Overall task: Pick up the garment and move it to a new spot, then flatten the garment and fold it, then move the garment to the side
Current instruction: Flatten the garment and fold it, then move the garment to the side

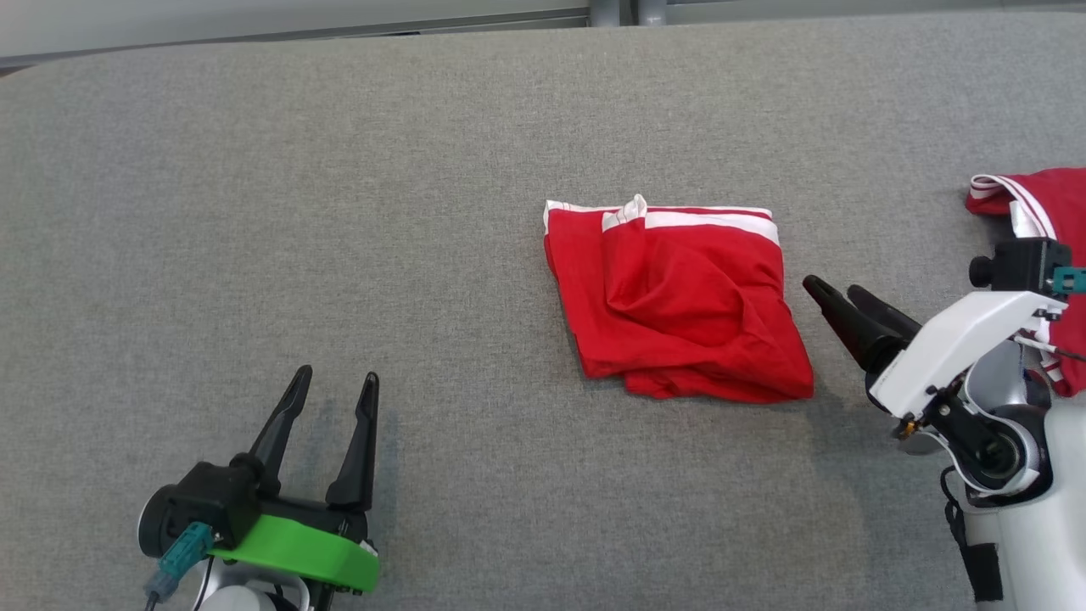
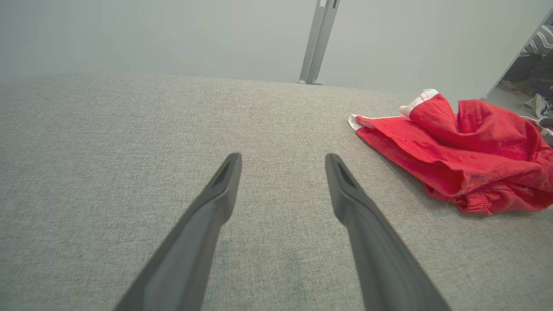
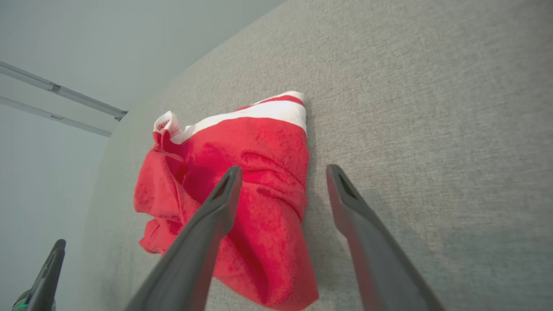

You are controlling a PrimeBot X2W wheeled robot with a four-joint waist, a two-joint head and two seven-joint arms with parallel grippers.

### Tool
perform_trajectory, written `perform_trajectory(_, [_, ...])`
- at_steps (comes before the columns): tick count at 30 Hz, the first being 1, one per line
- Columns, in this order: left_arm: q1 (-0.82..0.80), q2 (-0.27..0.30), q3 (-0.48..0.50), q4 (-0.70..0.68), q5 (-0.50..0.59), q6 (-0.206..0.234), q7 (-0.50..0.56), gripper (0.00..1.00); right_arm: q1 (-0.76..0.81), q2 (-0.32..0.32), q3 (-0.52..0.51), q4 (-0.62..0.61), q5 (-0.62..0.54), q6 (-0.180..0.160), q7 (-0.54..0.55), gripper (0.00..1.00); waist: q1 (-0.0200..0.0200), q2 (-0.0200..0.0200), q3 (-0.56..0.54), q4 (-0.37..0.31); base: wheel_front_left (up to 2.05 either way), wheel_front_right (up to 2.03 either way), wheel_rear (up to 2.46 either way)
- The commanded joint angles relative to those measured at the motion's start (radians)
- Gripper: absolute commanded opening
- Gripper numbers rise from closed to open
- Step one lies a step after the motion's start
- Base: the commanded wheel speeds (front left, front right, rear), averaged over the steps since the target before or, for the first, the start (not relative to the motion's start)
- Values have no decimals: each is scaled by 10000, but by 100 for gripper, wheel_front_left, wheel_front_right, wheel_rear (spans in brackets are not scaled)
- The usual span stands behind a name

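Head view: rumpled folded red garment [image 1: 679, 305], white band; left fingers [image 1: 282, 416] and right fingers [image 1: 836, 314] wide.

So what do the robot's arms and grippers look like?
Each gripper has two long, dark fingers that taper to thin tips. The left gripper sits on a black body with a bright green band and a teal plug with a grey cable. The right gripper joins a white casing with black joints behind it.
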Motion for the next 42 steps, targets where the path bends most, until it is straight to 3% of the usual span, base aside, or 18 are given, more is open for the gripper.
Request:
perform_trajectory(1, [-165, 6, 1, 1, 32, -30, -26, 100, -250, 179, -92, 320, -51, 3, 77, 100, 0, 25, 114, -37, 0, 0, 0])
perform_trajectory(9, [-529, 50, -309, 129, -15, -29, -24, 100, -1537, 698, -456, 2952, 545, 3, 122, 100, 0, 25, 277, 257, 0, 0, 0])
perform_trajectory(14, [-571, -56, -368, 222, -43, -30, -24, 100, -1847, 741, -223, 3491, 1031, 3, 52, 100, 0, 25, 138, 534, 0, 0, 0])
perform_trajectory(15, [-565, -89, -367, 239, -50, -29, -24, 100, -1856, 718, -145, 3549, 1065, 3, -2, 31, 0, 25, 84, 604, 0, 0, 0])
perform_trajectory(16, [-548, -124, -342, 251, -58, -29, -24, 100, -1866, 636, 43, 3506, 1098, 4, 23, 0, 0, 25, 24, 670, 0, 0, 0])
perform_trajectory(20, [-387, -270, -219, 255, -107, -29, -24, 100, -1672, 290, 817, 2764, 1517, 5, 152, 0, 0, 25, -228, 842, 0, 0, 0])
perform_trajectory(28, [-10, -482, 15, 179, -83, -29, -24, 100, -1092, -1067, 2533, 117, 1921, 3, 282, 0, 0, 25, -528, 746, 0, 0, 0])
perform_trajectory(32, [58, -586, 125, 79, -51, -29, -24, 100, -854, -1448, 2411, -227, 2035, 3, 521, 0, 0, 25, -495, 543, 0, 0, 0])
perform_trajectory(42, [-128, -386, 384, -294, 21, -29, -24, 100, -988, -1980, 1041, 792, 1429, 5, 932, 0, 0, 25, 47, -491, 0, 0, 0])
